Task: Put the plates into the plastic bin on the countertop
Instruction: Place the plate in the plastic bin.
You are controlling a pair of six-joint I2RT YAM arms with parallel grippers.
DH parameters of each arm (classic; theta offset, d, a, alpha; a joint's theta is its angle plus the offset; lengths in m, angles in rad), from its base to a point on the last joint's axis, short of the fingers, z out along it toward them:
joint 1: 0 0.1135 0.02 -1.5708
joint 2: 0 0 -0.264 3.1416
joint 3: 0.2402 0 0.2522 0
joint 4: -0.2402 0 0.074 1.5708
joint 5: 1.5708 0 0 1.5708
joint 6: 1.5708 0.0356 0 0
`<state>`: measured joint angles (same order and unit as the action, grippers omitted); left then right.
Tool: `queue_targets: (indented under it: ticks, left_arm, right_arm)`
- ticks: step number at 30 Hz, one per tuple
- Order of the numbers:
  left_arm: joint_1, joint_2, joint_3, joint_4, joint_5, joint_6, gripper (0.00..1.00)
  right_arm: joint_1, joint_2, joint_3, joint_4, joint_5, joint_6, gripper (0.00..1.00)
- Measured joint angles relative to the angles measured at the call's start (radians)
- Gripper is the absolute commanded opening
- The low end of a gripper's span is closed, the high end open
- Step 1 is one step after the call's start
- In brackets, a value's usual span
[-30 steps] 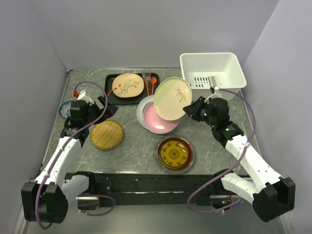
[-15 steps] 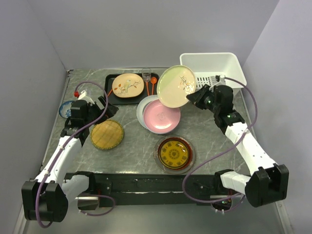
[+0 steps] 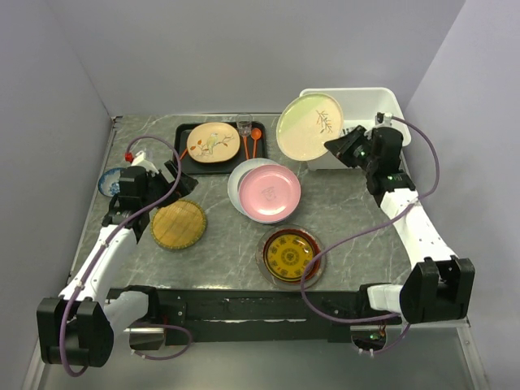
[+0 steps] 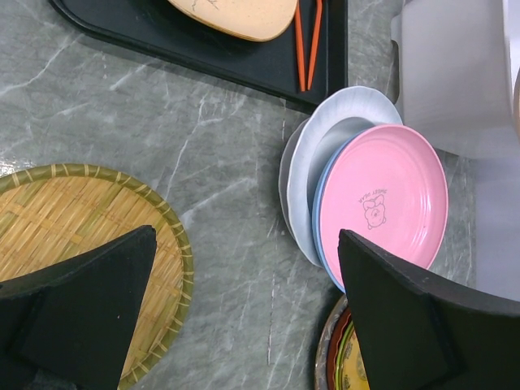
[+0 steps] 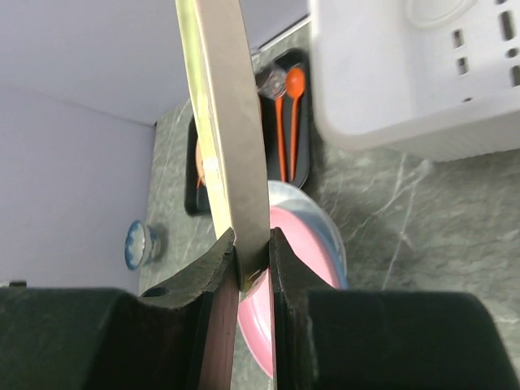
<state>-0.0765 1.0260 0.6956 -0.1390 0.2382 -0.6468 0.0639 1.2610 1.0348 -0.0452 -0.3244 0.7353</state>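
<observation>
My right gripper (image 3: 341,146) (image 5: 253,260) is shut on the rim of a pale green flowered plate (image 3: 309,128) (image 5: 231,122). It holds the plate face up, somewhat tilted, in the air, in front of the left wall of the white plastic bin (image 3: 357,91) (image 5: 422,81). A pink plate (image 3: 270,192) (image 4: 382,203) lies on a white plate (image 3: 241,175) mid-countertop (image 3: 349,211). A gold-patterned dark red plate (image 3: 290,256) sits nearer the front. A cream floral plate (image 3: 213,142) rests on the black tray (image 3: 185,154). My left gripper (image 3: 150,180) (image 4: 244,244) hangs open and empty over bare countertop.
A woven bamboo plate (image 3: 179,224) (image 4: 73,219) lies under my left gripper's left finger. A small blue-patterned bowl (image 3: 110,180) stands at the far left by the wall. Orange spoons (image 3: 250,142) (image 5: 286,122) lie on the tray's right side. Grey walls close in three sides.
My right arm has carried the pale green plate up and to the right, from above the pink plate to the bin's left wall. The left arm has not moved.
</observation>
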Motion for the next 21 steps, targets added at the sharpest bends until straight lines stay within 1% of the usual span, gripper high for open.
queue_targets:
  ticks: [6, 16, 21]
  left_arm:
    - [0.0, 0.0, 0.0, 0.0, 0.0, 0.0, 0.99]
    - [-0.001, 0.0, 0.0, 0.0, 0.002, 0.0, 0.99]
    - [-0.001, 0.005, 0.0, 0.001, 0.002, 0.0, 0.99]
  right_arm:
    - [-0.05, 0.056, 0.047, 0.001, -0.006, 0.02, 0.0]
    - [-0.098, 0.076, 0.076, 0.001, -0.024, 0.038, 0.0]
    - [-0.129, 0.126, 0.117, 0.004, -0.026, 0.05, 0.0]
